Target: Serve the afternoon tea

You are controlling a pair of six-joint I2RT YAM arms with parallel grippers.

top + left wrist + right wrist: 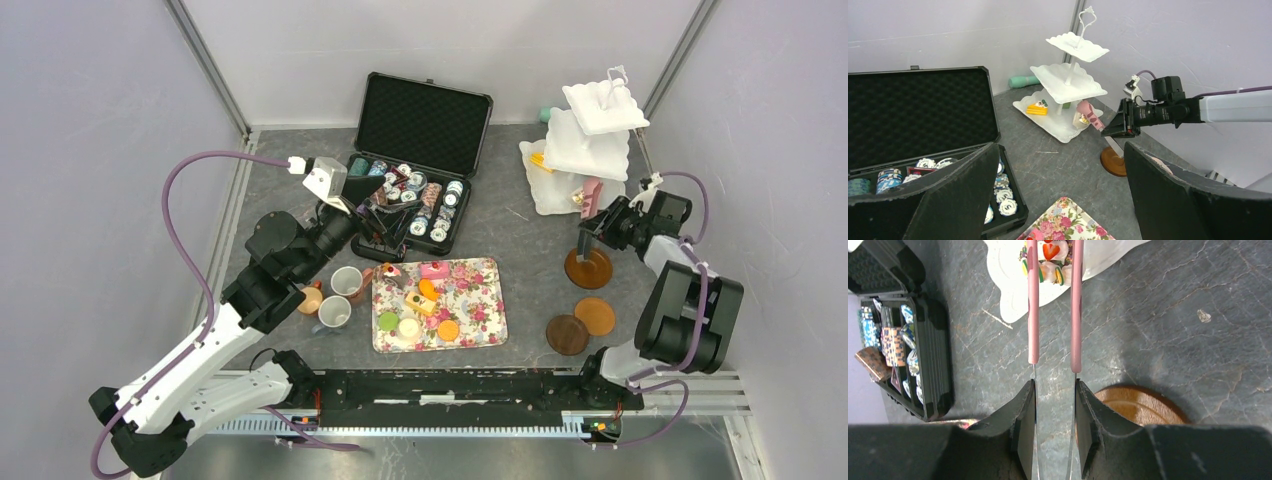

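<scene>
Pinching the pink tongs (1033,315) in the right gripper (1054,385), jaws set narrow on the 2 thin metal legs, and holding the empty tips beside a cream cake (1050,252) with a red strawberry on top, on the bottom tier of the white tiered stand (1068,82). Not able to tell whether touching that tier yet or hanging just above. Worrying mostly about the grip: clamping such thin legs far back from the tips, so risking the tongs twisting or springing apart and knocking the cake off the near rim of the stand. Also risking clipping that rim while lowering and rocking the whole stand, or shoving the yellow cake (1038,108) sitting on the same tier. Hovering the left gripper (1060,150) well away from the stand, jaws spread wide and holding nothing, so not helping with any tipping. Leaving the other cakes (428,290) on the floral tray (495,320), well apart from the stand, and 3 mugs (347,282) farther from it again.
</scene>
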